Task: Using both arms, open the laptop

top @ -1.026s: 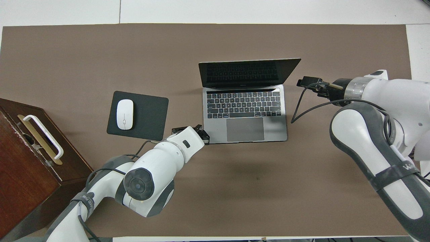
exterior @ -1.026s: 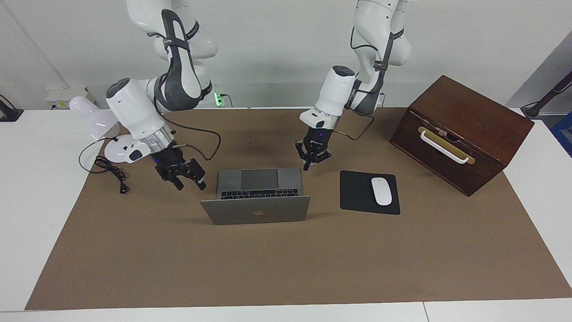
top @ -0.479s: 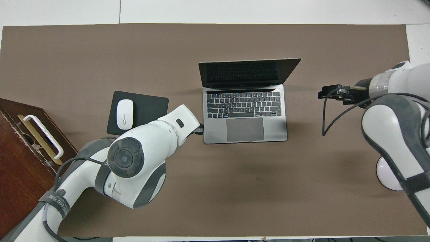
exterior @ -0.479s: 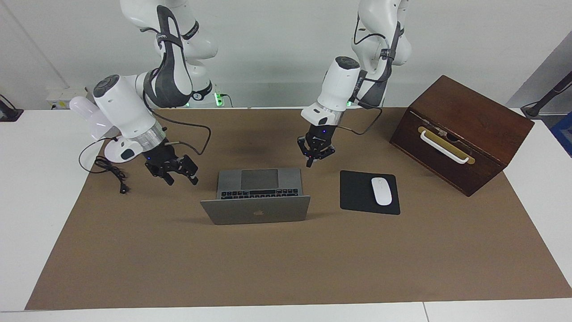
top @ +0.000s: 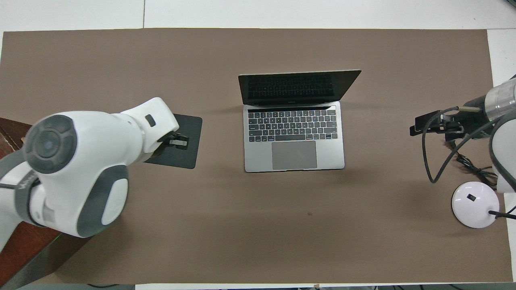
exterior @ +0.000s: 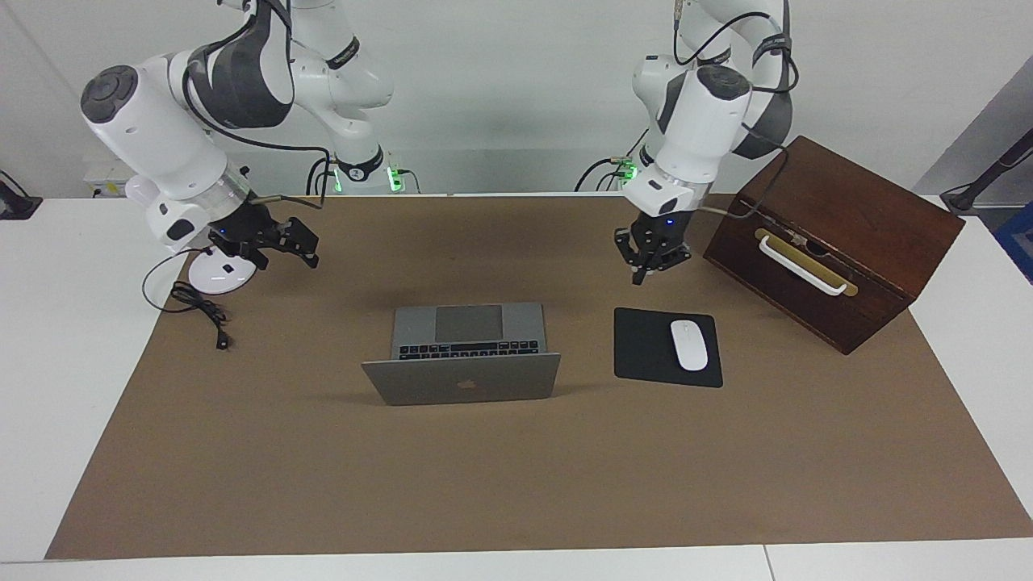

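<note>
The laptop (exterior: 466, 355) stands open at the middle of the brown mat (exterior: 516, 484), its base flat, keyboard and grey trackpad facing the robots, its lid raised upright with the dark logo turned away from them; in the overhead view the screen (top: 296, 86) is dark. Neither gripper touches it. The left gripper (exterior: 652, 265) hangs in the air toward the left arm's end of the table, over bare mat between the wooden box (exterior: 835, 238) and the laptop, and above the edge of the black mousepad (exterior: 646, 347) that lies nearer the robots; its fingers are closed, and nothing is seen in them. The right gripper (exterior: 282, 242) is raised over the mat's edge toward the right arm's end, well apart from the laptop, just beside the white lamp base (exterior: 216, 274); its fingers stand parted, released and carrying nothing. A white mouse (exterior: 688, 344) rests on the mousepad, which lies beside the laptop toward the left arm's end. The wooden box with a white handle (exterior: 800, 265) sits at that same end, nearer the robots than the mousepad. A black cable (exterior: 198, 311) lies coiled on the mat's edge near the lamp base
</note>
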You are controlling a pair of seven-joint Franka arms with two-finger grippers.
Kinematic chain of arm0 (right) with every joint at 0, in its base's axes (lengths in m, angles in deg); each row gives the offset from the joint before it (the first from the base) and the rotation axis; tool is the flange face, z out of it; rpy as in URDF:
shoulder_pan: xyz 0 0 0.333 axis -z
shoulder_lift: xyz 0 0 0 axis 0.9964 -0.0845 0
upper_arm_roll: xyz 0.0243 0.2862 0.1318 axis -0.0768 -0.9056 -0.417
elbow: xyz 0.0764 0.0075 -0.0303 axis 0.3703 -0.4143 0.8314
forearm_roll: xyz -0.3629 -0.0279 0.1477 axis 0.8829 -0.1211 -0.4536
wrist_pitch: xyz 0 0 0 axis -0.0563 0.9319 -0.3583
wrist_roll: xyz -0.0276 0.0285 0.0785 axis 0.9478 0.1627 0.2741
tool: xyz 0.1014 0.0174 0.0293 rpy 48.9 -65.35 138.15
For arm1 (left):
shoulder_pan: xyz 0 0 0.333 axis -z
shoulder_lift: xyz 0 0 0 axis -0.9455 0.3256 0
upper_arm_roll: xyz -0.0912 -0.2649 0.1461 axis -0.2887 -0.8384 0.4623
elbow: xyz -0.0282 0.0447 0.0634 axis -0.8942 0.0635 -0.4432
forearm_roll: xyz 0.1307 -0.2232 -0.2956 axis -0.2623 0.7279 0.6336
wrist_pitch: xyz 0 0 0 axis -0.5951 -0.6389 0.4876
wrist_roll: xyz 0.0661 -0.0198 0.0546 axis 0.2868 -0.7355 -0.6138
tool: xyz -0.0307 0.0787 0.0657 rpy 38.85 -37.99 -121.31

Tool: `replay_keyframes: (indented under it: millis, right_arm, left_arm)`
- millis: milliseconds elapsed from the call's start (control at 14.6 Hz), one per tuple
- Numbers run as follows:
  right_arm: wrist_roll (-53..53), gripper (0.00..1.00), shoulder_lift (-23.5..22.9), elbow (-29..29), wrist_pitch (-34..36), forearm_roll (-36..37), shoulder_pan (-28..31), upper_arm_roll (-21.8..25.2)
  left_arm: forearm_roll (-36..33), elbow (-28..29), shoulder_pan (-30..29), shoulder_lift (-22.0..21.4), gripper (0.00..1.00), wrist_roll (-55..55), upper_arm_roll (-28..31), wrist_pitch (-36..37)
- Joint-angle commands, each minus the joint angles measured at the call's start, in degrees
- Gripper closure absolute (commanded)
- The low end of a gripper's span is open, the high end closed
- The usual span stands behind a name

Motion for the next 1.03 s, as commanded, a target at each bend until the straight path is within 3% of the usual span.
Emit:
replay_keyframes:
  millis: [0,68,137,205,274,684,958]
  right_arm:
    - [-1.0,0.0,2.2,0.4,4.4,2.1,0.6,-0.3]
    - [-0.9,0.0,3.1,0.4,6.0,3.2,0.6,-0.4]
    - [-0.6,0.0,4.3,0.4,7.3,3.4,0.6,-0.4]
    - [0.7,0.0,5.1,0.3,8.5,3.5,0.5,-0.6]
    - [2.4,0.0,6.1,0.2,9.3,3.5,0.0,-0.9]
    - [5.3,0.0,11.0,-0.1,10.2,4.6,-2.8,-1.4]
    - [5.0,0.0,10.9,-0.4,1.7,7.7,-5.9,-1.5]
  left_arm:
    - [0.0,0.7,-5.4,-4.3,1.0,-3.5,-0.6,5.2]
    - [-0.2,0.7,-7.3,-5.0,0.69,-4.5,-0.6,6.5]
    - [-1.2,0.7,-8.8,-5.8,0.48,-5.4,-0.6,7.6]
    - [-1.8,0.7,-10.2,-6.5,0.05,-5.8,-0.6,8.3]
    - [-2.1,0.6,-11.2,-7.0,0.0,-5.8,-0.6,9.2]
    - [-4.3,-0.3,-17.1,-8.7,0.0,-9.4,-0.5,11.8]
    - [-4.3,-5.5,-20.4,-8.7,0.0,-9.4,-0.6,17.5]
